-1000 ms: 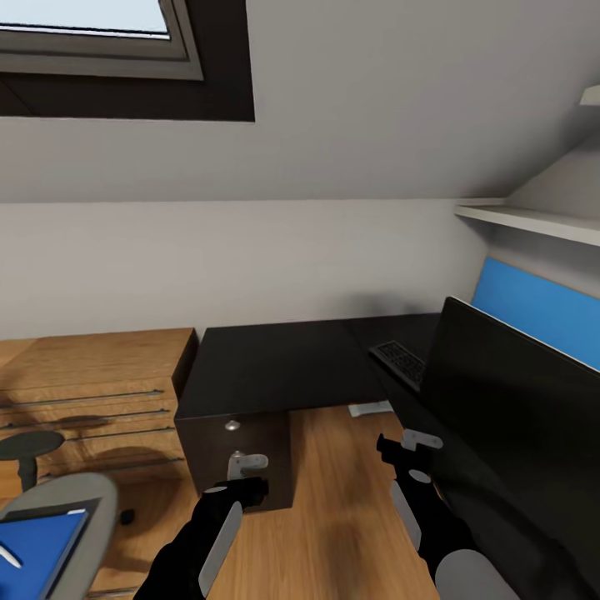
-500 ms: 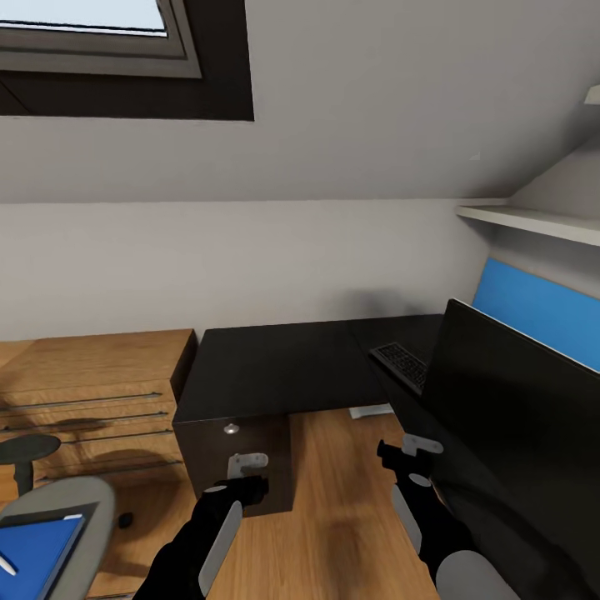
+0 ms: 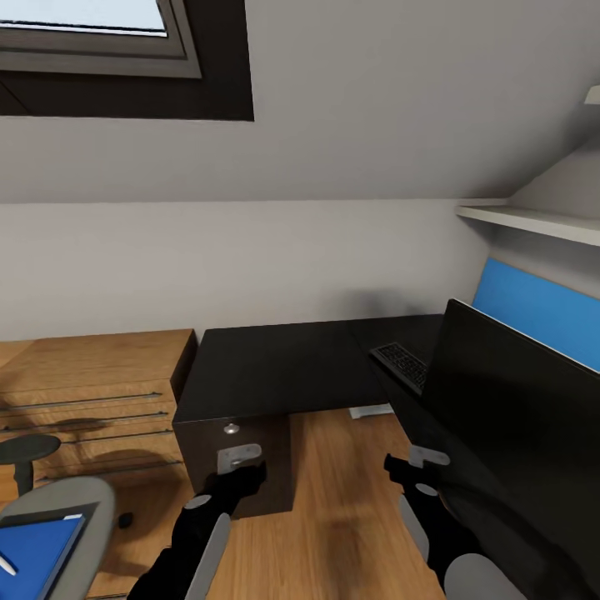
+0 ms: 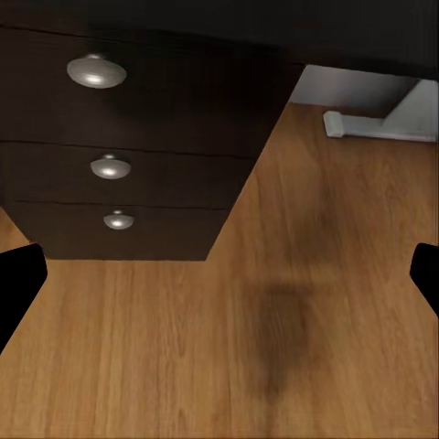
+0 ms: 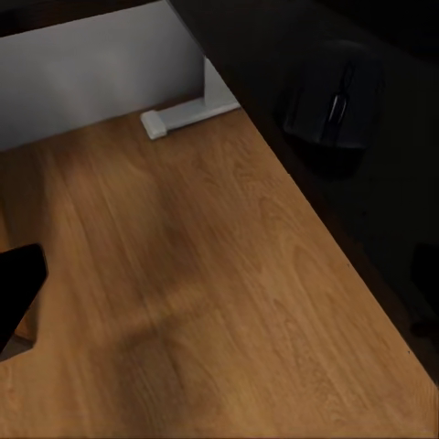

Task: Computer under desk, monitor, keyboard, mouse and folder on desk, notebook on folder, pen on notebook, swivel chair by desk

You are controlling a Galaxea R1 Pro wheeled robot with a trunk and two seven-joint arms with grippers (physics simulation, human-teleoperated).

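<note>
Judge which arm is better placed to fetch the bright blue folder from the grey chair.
Probably left. The bright blue folder lies on the grey chair at the robot's left, nearer the open left gripper; the right gripper hangs beside the black monitor.

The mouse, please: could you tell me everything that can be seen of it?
The mouse shows in the right wrist view as a small, rounded black shape with a thin centre seam, apparently matte plastic. It lies flat on the desk top, near that edge above the oak floor. Nothing else touches it, and no cable is discernible.
</note>
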